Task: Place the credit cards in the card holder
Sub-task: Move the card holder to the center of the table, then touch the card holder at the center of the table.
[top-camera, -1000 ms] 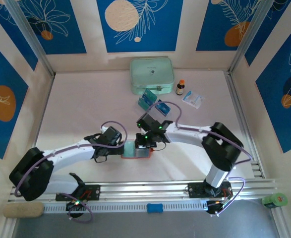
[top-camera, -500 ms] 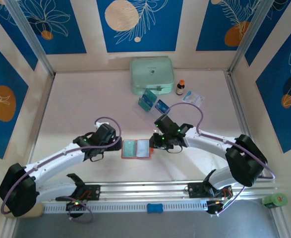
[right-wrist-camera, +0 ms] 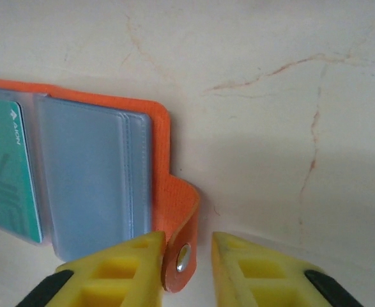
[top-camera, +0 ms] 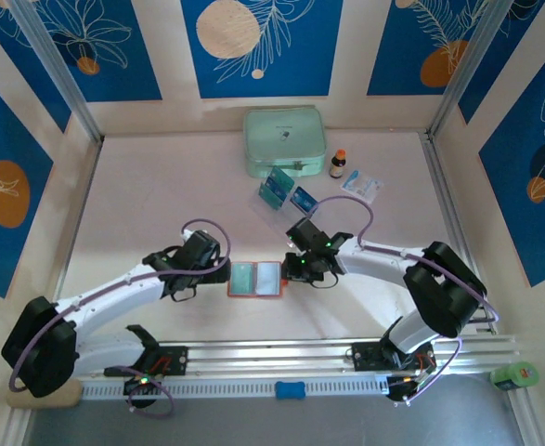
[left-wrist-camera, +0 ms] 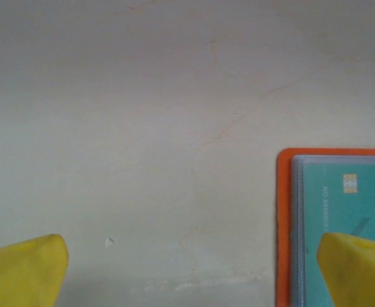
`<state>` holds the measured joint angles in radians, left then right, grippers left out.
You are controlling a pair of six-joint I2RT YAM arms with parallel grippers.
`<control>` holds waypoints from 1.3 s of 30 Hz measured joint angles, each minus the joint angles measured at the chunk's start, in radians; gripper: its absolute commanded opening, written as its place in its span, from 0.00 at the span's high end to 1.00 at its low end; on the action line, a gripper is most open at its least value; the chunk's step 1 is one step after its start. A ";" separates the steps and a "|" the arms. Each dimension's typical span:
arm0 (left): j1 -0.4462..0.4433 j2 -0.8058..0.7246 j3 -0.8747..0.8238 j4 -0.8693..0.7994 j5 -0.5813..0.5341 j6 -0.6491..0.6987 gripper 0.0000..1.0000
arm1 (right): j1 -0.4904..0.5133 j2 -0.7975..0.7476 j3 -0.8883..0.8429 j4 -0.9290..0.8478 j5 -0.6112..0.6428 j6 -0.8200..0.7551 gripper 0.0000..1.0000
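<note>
**A:** Where do we stand?

**B:** Our holder (top-camera: 255, 279) lies open on the counter (top-camera: 151, 186), by the middle of the near edge. One card (right-wrist-camera: 5, 173) sits in its left pocket. Two more cards (top-camera: 275, 187) wait toward the far edge, just in front of the case (top-camera: 285, 141) and well apart from the holder.

**A:** And our jaws?

**B:** The left jaws are spread wide and empty. One finger (left-wrist-camera: 356, 268) hangs over the holder's left edge and the other is above bare counter. The right jaws are parted by a narrow gap and straddle the snap tab (right-wrist-camera: 186, 217). We see counter between the tab and one finger, so we judge nothing is pinched.

**A:** What could spoil it from here?

**B:** We think the tab is the main risk. If we close on it and pull, the light holder may slide or fold shut over its pockets. If we tilt it, the seated card could slip out. If our left jaws come down where they are, the finger would land on the holder's rim and shove it sideways.

**A:** And the far cards?

**B:** They are thin and flat, so we expect a poor pinch there. Reaching for them also leaves the holder unsteadied.
</note>
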<state>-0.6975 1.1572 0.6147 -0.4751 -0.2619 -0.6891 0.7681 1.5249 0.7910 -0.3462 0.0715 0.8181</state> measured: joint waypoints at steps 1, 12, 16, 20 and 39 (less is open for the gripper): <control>0.000 0.007 0.000 0.005 0.005 0.003 0.00 | -0.003 0.002 0.000 0.002 0.000 -0.003 0.89; 0.000 0.050 0.002 0.053 0.061 0.011 0.00 | -0.072 -0.025 -0.037 0.016 -0.001 -0.014 0.87; 0.000 0.060 0.006 0.068 0.073 0.014 0.00 | -0.079 -0.056 -0.042 0.013 -0.005 -0.022 0.79; 0.000 0.065 0.008 0.072 0.079 0.014 0.00 | -0.074 -0.120 -0.042 0.012 -0.011 -0.021 0.81; 0.000 0.169 -0.003 0.047 0.078 0.014 0.00 | 0.122 0.085 0.121 0.042 -0.037 0.005 1.00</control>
<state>-0.6975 1.3258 0.6117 -0.4278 -0.1841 -0.6750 0.8906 1.6100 0.9115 -0.3038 0.0349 0.8227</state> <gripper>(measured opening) 0.998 0.054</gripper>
